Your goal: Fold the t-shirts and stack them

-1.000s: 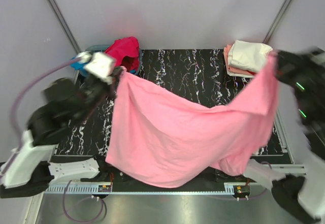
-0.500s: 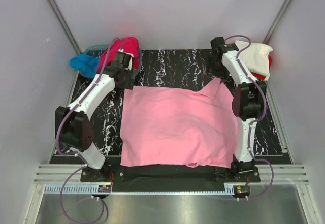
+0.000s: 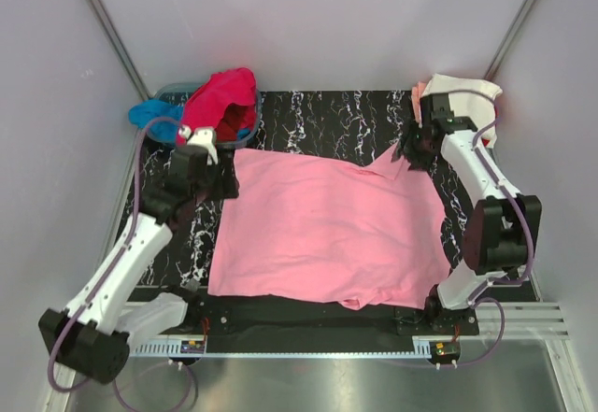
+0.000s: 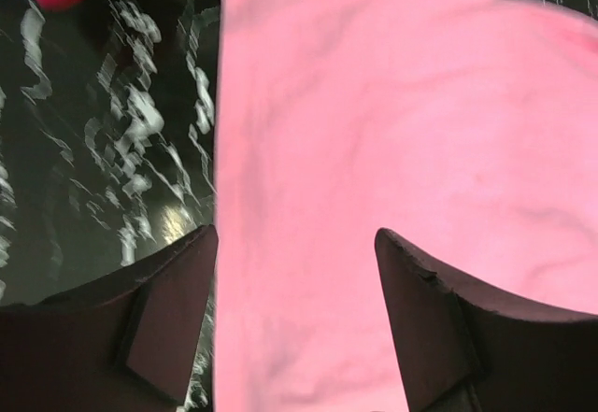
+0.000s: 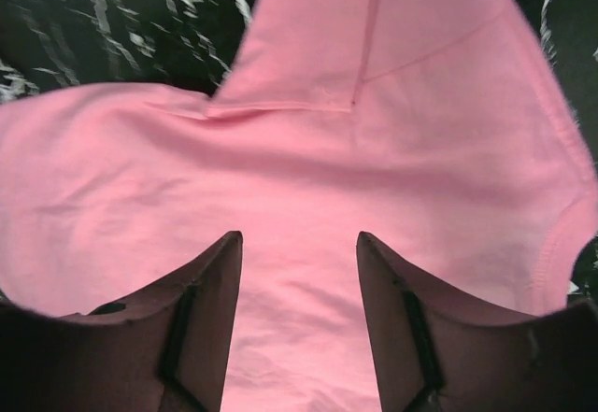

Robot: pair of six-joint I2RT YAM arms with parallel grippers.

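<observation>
The light pink t-shirt (image 3: 322,230) is spread nearly flat across the middle of the table (image 3: 318,113). Its near hem lies along the near edge, where a little cloth is bunched. The left pincer (image 4: 292,244) is poised over the shirt's far left corner. It is released, with its 2 fingers wide apart and only flat cloth visible below the gap. The right pincer (image 5: 297,239) is poised over the far right corner, beside a sleeve (image 3: 388,164) that points toward the far side. It too is released, its jaws parted and nothing gripped between them.

At the far right corner of the table, a folded cream white t-shirt (image 3: 467,94) rests on a salmon t-shirt (image 3: 417,99). Together these form the stack. At the far left, a hot pink t-shirt (image 3: 224,99) and a bright blue t-shirt (image 3: 149,115) are heaped unfolded at the basin (image 3: 173,87).

The laying-out step is judged complete for this shirt, and the first fold is judged to be the step in hand. For the next move, 2 matching points on 1 edge, or both sleeves, would need to be pinched through a single pair of layers. The cloth would then need to be carried over evenly so that the edges meet. The raised far right sleeve and the bunched near hem would probably need to be flattened first, otherwise a crooked fold is likely.
</observation>
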